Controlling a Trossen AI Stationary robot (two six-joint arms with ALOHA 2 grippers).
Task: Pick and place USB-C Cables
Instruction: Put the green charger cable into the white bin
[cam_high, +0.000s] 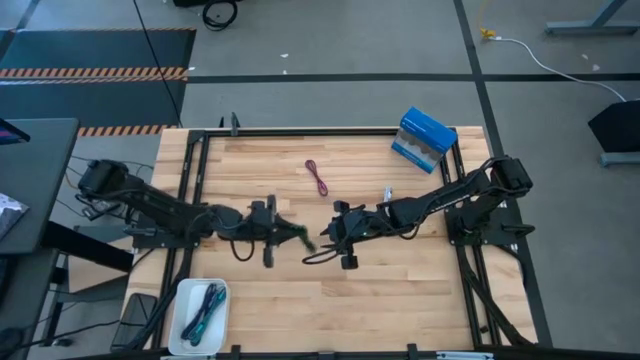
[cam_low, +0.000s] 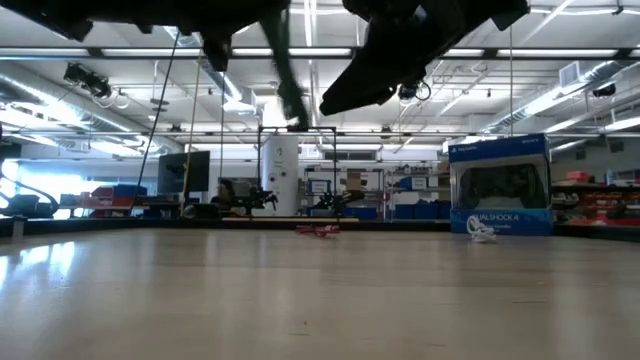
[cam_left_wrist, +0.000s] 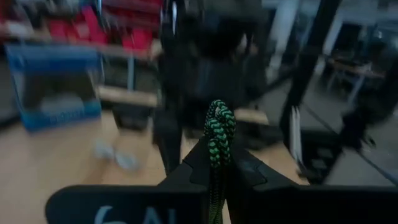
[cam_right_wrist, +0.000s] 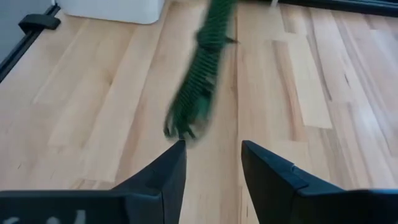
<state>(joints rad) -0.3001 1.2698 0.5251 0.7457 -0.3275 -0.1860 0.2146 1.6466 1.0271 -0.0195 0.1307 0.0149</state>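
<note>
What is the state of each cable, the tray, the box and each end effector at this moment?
green cable: gripped, off the table
left end effector: shut on the green cable
right end effector: open, empty, beside the green cable
maroon cable: lying loose on the table
white cable: lying by the box
white tray: holds cables, one teal
blue-and-white box: upright at table corner

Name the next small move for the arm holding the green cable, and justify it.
Probably carry it toward the white tray. The left gripper is shut on the green cable above the table, the right gripper is open, and cables already lie in that tray.
</note>
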